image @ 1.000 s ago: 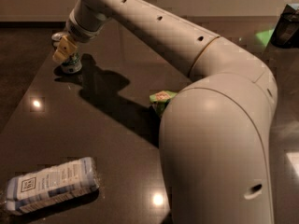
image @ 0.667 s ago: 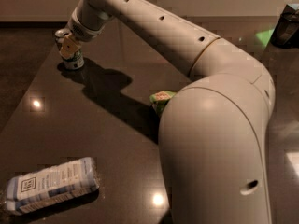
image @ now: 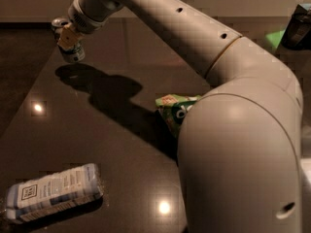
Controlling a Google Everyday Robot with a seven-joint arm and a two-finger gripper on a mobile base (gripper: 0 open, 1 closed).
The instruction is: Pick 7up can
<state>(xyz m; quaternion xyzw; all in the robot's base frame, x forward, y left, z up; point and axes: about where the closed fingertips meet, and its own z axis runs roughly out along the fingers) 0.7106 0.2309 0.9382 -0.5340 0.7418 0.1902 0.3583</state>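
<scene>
The 7up can [image: 75,54] is small, with a whitish-green body and a silver top. It is at the far left of the dark table [image: 112,149], tilted and held a little above the surface, with its shadow below it. My gripper [image: 67,37] is at the end of the long beige arm and is shut on the can, its yellowish finger pads [image: 65,36] pressed on the can's side.
A green chip bag [image: 174,109] lies mid-table, partly hidden behind my arm's base. A white-and-blue wrapped packet [image: 51,193] lies at the front left. A dark object [image: 299,23] and a green patch [image: 276,38] are at the far right.
The gripper has closed on the can and raised it off the table. The can now tilts and hangs above its shadow. The bag and packet have not moved.
</scene>
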